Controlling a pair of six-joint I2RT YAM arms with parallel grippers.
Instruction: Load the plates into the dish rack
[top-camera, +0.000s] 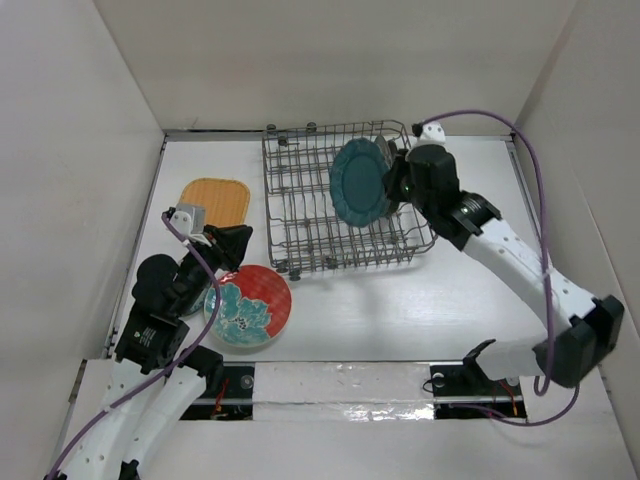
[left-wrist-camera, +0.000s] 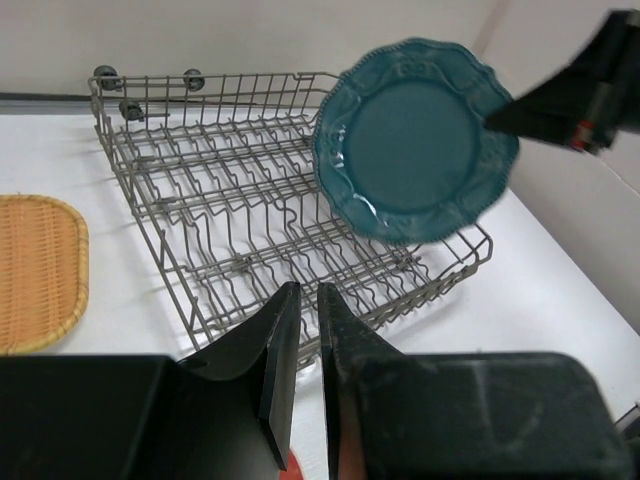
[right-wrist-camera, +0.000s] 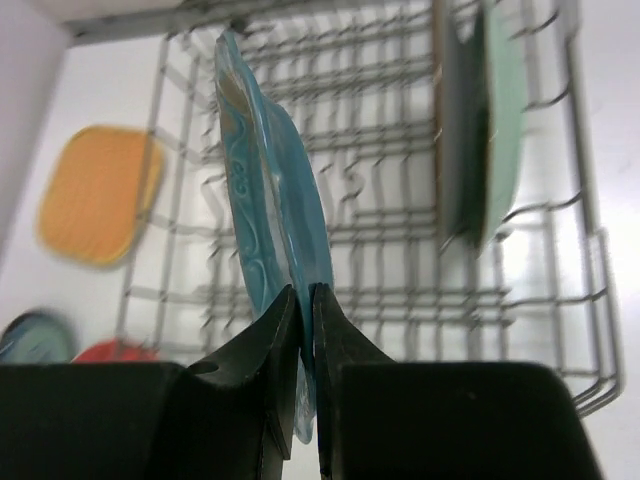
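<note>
My right gripper (top-camera: 396, 186) (right-wrist-camera: 305, 292) is shut on the rim of the scalloped dark teal plate (top-camera: 359, 183) (right-wrist-camera: 270, 200) and holds it upright over the right part of the grey wire dish rack (top-camera: 300, 205) (right-wrist-camera: 390, 230). The grey-brown plate (right-wrist-camera: 452, 130) and the mint-green plate (right-wrist-camera: 503, 120) stand on edge in the rack's right end. The red plate with a teal flower (top-camera: 252, 306) lies flat on the table in front of the rack. The orange rounded-square plate (top-camera: 214, 203) (left-wrist-camera: 35, 270) lies left of the rack. My left gripper (top-camera: 238, 240) (left-wrist-camera: 308, 292) hovers above the red plate's far edge, jaws slightly apart and empty.
White walls enclose the table on the left, back and right. The right arm's purple cable (top-camera: 540, 200) loops above the right side. A taped strip (top-camera: 350, 380) runs along the near edge between the arm bases.
</note>
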